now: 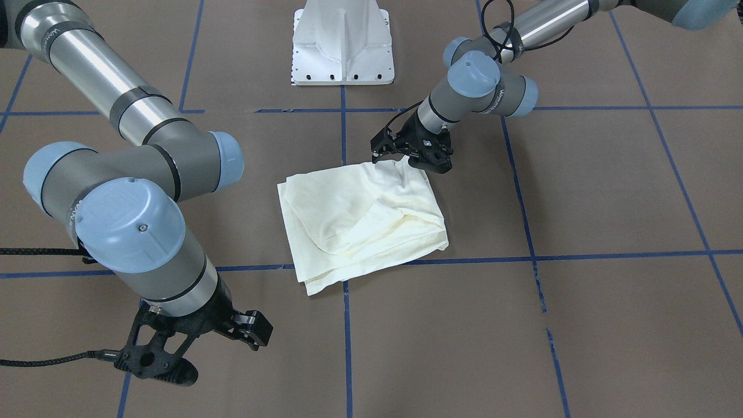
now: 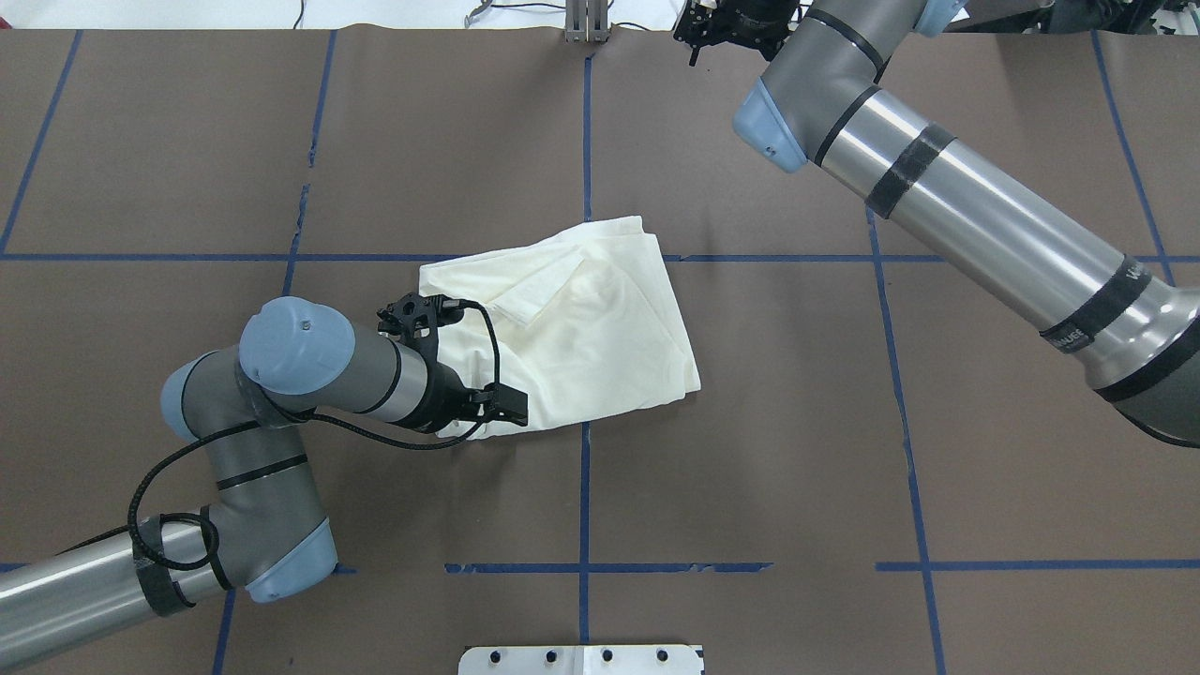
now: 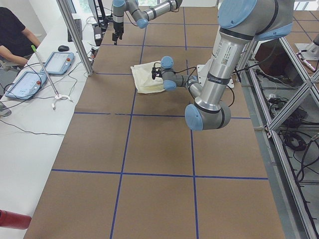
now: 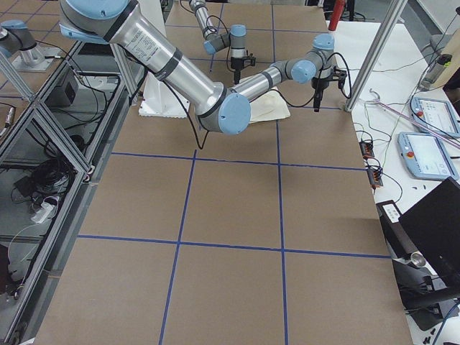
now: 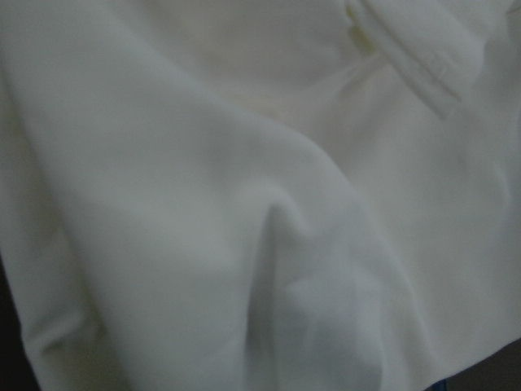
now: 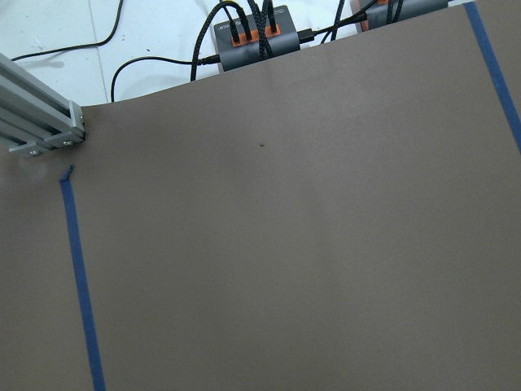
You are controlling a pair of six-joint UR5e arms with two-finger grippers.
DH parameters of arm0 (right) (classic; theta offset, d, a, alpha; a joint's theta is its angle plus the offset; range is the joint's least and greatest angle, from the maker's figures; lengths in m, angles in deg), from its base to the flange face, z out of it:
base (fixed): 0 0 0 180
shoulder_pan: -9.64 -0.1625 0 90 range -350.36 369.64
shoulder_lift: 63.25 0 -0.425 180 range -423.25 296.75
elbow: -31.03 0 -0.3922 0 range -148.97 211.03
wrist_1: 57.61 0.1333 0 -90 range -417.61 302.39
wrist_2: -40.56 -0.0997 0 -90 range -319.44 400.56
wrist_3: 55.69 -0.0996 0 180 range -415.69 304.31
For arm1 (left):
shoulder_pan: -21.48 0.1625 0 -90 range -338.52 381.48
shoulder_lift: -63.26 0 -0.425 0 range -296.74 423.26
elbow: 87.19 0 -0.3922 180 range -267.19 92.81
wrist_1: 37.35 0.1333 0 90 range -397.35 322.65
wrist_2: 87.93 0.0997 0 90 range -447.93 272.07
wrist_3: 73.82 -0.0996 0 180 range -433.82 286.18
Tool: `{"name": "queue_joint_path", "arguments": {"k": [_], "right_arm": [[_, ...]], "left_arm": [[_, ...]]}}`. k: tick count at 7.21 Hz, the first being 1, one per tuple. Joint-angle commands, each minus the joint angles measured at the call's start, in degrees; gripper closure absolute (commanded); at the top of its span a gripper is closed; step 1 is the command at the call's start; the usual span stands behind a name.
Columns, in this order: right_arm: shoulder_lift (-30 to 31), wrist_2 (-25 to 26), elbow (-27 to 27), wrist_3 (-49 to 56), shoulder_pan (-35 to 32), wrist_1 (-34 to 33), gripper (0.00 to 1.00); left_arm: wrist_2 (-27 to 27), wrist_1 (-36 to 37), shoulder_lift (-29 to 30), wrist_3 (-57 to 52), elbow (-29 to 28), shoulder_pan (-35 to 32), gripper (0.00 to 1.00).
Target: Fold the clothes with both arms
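Now: folded T-shirt (image 2: pixel 600 328) long axis crosswise, slightly skewed; left pincer (image 1: pixel 409 155) grip unclear; right pincer (image 1: pixel 215 351) apart.

My brown matte tabletop (image 2: pixel 750 422) is ruled into squares by blue tape lines (image 2: pixel 584 141). At twelve o'clock in the front-facing view stands my white metal pedestal base (image 1: pixel 342 46). In the left side view, a white bench (image 3: pixel 25 149) at nine o'clock carries two grey-rimmed touch pendants (image 3: pixel 59 62), with an aluminium post (image 3: pixel 77 37) beside them.

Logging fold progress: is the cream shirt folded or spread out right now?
Folded. The cream shirt lies as a compact, roughly square stack with layered edges showing at its corners; no sleeve lies spread out on the table.
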Motion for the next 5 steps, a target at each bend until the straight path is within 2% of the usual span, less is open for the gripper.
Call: {"name": "queue_joint_path", "arguments": {"k": [1,2,5], "right_arm": [[-0.04,0.0,0.0,0.0,0.1,0.0,0.0],[-0.04,0.0,0.0,0.0,0.01,0.0,0.0],[-0.04,0.0,0.0,0.0,0.1,0.0,0.0]], "left_arm": [[-2.51,0.29,-0.64,-0.36,2.66,-0.25,0.0],[-4.09,0.29,-0.64,-0.36,3.63,-0.95,0.0],[-3.94,0.38,-2.57,-0.36,4.25,-1.21,0.0]]}}
